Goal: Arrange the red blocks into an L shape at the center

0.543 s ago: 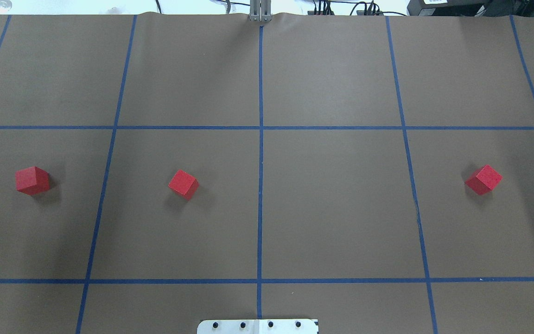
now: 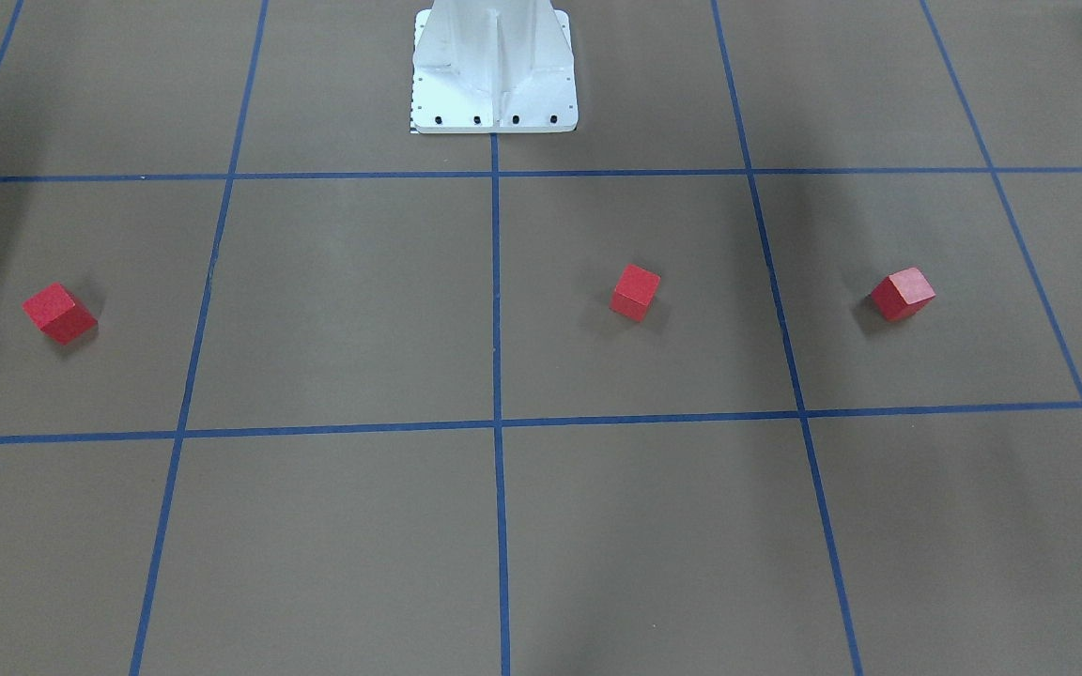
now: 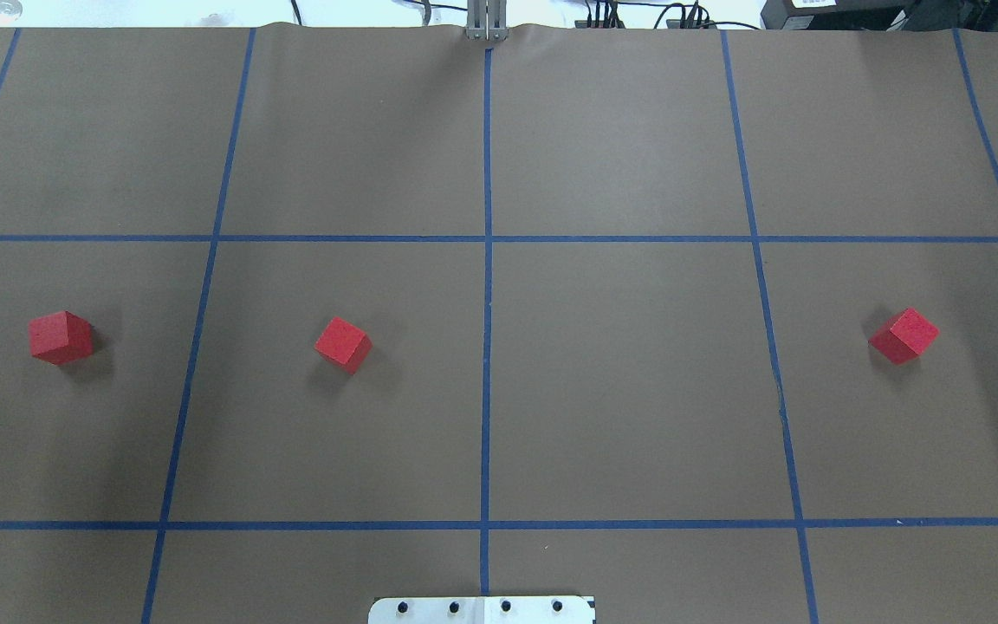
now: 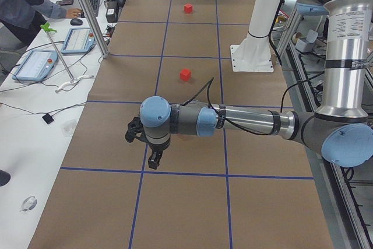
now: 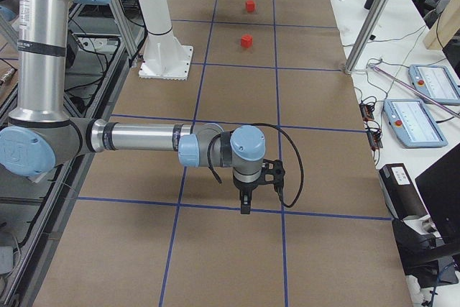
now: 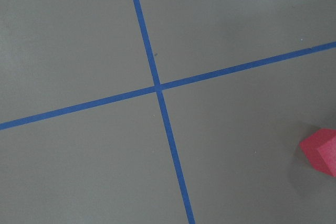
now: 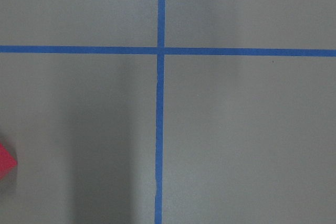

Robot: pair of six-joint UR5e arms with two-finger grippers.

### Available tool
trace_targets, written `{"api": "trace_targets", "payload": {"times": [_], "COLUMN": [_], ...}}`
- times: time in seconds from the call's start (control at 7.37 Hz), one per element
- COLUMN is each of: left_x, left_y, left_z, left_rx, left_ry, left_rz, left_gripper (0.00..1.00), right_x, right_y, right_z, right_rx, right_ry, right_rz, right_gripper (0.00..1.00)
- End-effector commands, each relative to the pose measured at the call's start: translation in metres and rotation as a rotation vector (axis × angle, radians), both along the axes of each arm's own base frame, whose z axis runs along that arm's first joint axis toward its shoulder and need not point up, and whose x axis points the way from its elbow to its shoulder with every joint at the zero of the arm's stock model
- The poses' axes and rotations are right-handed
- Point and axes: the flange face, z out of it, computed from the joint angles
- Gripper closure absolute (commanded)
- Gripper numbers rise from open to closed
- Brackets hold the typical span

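Nothing moved: three plain matte red blocks (image 3: 343,344) sit apart; left pincer (image 4: 154,161), right pincer (image 5: 245,205) state: cannot tell.

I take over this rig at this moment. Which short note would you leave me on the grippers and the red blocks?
Grippers: left gripper and right gripper show only from the side; open or shut, I cannot tell.
Blocks: all on the floor, apart: outer left block and inner left block on the robot's left, right block on its right.
Done: nothing; no block at the center.
To do: bring all three there, form the L.
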Motion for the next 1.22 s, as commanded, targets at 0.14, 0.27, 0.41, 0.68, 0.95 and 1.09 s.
{"api": "trace_targets", "payload": {"times": [0.14, 0.27, 0.41, 0.68, 0.95, 1.09], "left_x": [-0.001, -0.001, 0.000, 0.001, 0.052, 0.101], "left_y": [-0.020, -0.033, -0.037, -0.037, -0.039, -0.044], "left_z": [-0.025, -0.046, -0.057, -0.075, -0.094, -0.107], "left_rx": [0.091, 0.233, 0.308, 0.381, 0.418, 0.401], "left_ry": [-0.003, -0.008, -0.003, 0.008, 0.067, 0.109], "left_rz": [-0.002, -0.003, -0.008, -0.044, -0.039, -0.004], "left_gripper": [0.00, 0.00, 0.00, 0.00, 0.00, 0.00], "right_x": [0.000, 0.000, 0.000, 0.000, -0.005, -0.005], "right_y": [-0.016, -0.017, -0.020, -0.024, -0.026, -0.030], "right_z": [-0.026, -0.028, -0.036, -0.044, -0.060, -0.073], "right_rx": [0.219, 0.253, 0.258, 0.271, 0.301, 0.352], "right_ry": [0.000, -0.005, -0.008, -0.008, -0.037, -0.045], "right_rz": [0.005, 0.007, 0.021, 0.027, 0.012, 0.026], "right_gripper": [0.00, 0.00, 0.00, 0.00, 0.00, 0.00]}}
